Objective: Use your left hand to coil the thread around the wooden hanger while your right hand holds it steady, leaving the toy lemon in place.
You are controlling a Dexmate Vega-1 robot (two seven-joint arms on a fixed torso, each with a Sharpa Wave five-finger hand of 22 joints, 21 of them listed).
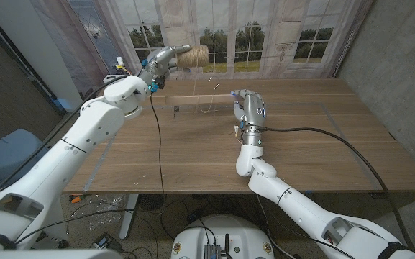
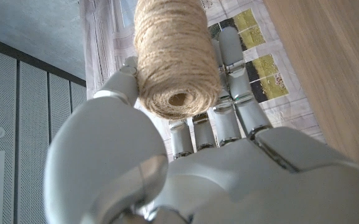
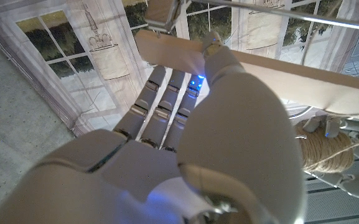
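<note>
Counter [image 1: 301, 151]: a broad wooden top with a window backdrop behind it; the work sits toward its far edge, so anything dropped there may roll off the back, out of reach.
Left hand [image 1: 160, 59]: raised above the far left of the counter, fingers and thumb wrapped around the thread spool; if it swings too wide while coiling, the arm's cable or the spool may knock the hanger out of line.
Right hand [image 1: 249, 109]: near the counter's middle, fingers reaching up; the right wrist view shows its thumb and fingers closed on the wooden bar, so it holds the hanger. A pull on the thread stronger than this pinch may twist the bar out of the grip.
Thread spool [image 2: 176, 59]: a fat roll of tan twine, held end-on in the left hand. If the fingers cover the wound layers, I judge the thread may not pay out and will tug instead.
Wooden hanger [image 3: 260, 71]: a pale bar across the right hand's fingertips, with a metal rod above it; a tilt would let the coils slide together.
Thread strand [image 1: 208, 101]: thin, barely visible between spool and hanger; slack may snag.
Toy lemon: I cannot make it out.
</note>
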